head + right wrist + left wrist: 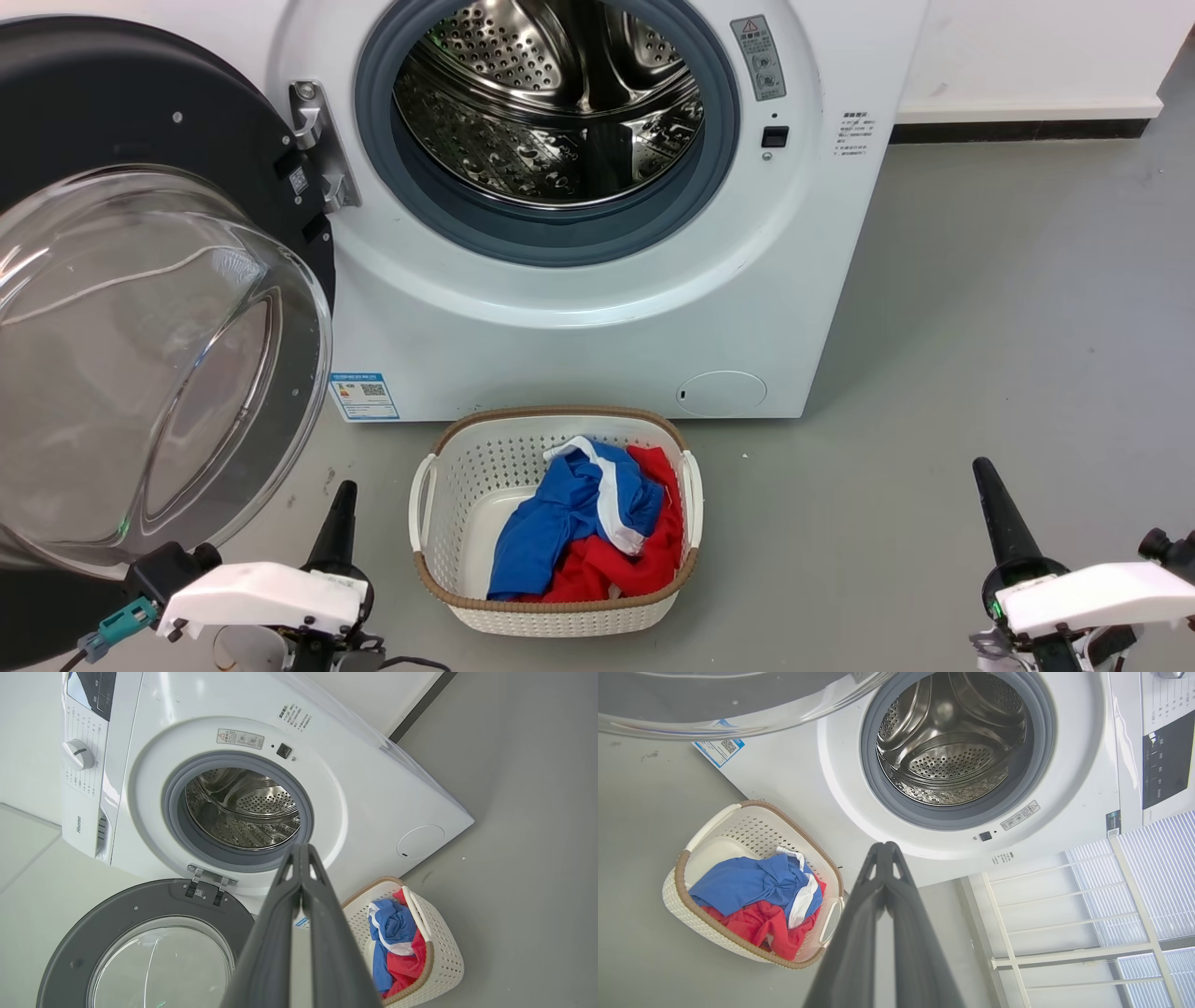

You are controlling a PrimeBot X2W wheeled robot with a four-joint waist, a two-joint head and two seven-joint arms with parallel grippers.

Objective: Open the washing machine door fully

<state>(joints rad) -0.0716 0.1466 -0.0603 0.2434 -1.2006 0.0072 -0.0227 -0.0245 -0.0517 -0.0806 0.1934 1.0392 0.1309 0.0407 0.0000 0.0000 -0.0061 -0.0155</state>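
So, the washing machine door, black-rimmed with a bulging clear bowl, is being seen swung wide, left of the washing machine; left gripper and right gripper are being shown pinched shut, empty.

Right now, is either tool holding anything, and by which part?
Nothing is held. The left tool and the right tool are both shut on air, fingers together, clear of the open washing machine door.
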